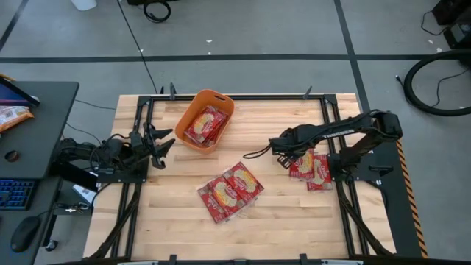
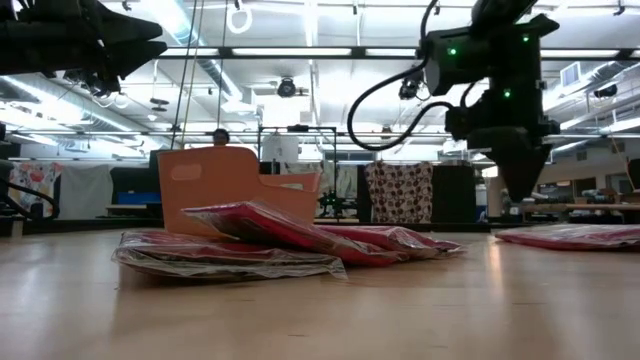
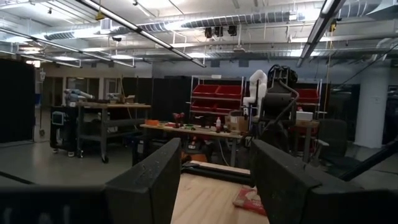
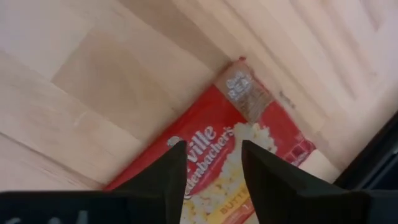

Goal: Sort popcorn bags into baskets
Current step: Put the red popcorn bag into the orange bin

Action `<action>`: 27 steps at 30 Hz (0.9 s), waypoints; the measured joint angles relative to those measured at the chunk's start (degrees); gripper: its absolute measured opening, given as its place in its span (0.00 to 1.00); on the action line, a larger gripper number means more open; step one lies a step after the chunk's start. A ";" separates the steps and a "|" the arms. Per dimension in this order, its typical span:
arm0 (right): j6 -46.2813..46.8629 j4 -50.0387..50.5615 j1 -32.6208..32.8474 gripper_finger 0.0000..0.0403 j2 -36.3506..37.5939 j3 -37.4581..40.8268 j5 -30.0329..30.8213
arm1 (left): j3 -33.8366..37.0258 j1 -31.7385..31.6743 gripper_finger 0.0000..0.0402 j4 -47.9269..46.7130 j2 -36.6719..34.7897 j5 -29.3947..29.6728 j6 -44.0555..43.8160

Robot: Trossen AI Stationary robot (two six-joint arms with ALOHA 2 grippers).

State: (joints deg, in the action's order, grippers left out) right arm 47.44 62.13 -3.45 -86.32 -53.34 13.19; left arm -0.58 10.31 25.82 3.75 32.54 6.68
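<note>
- Hovering my right gripper (image 1: 283, 156) over the edge of the pair of popcorn bags (image 1: 311, 168) lying on the right side of the counter (image 1: 280, 221); in the right wrist view its jaws are standing partly open, straddling the red packet (image 4: 249, 155) and holding nothing.
- Pointing the jaws almost straight down, because a flat glossy packet lying on wood is, I judge, easiest to pinch at its rim from above.
- Seeing in the low view that the right gripper (image 2: 522, 185) is hanging clear above the packets (image 2: 575, 236), not touching them.
- Keeping my left gripper (image 1: 163, 151) raised near the left edge of the counter, beside the orange basket (image 1: 218, 98); its jaws are partly open and empty in the left wrist view, waiting out of the way.
- Noting that the basket is sitting at the far side, left of centre, and is already holding several red bags (image 1: 204, 125).
- Noting a loose heap of more bags (image 1: 230, 191) lying overlapped in the middle of the counter, well apart from both grippers.
- Judging the job roughly half done: the middle heap and the right pair are not yet sorted.
- Expecting the next move to call for a careful descent, since a slippery film could slide away or the lower packet could lift along with the top one.
</note>
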 joint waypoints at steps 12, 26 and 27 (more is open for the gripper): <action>4.03 -1.20 -0.09 0.54 -7.26 0.02 -5.01 | 0.00 0.00 0.48 -0.07 0.00 0.01 0.01; -0.20 -2.22 -1.08 0.38 -11.54 2.89 -8.72 | 0.00 0.00 0.48 -0.13 0.00 0.01 0.04; -0.82 -2.39 -0.87 0.35 -11.56 2.84 -8.72 | 0.00 0.00 0.48 -0.15 0.00 0.01 0.04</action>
State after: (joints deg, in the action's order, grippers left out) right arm 46.62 59.74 -4.32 -97.88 -50.50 4.47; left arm -0.58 10.31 25.68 3.75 32.56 6.72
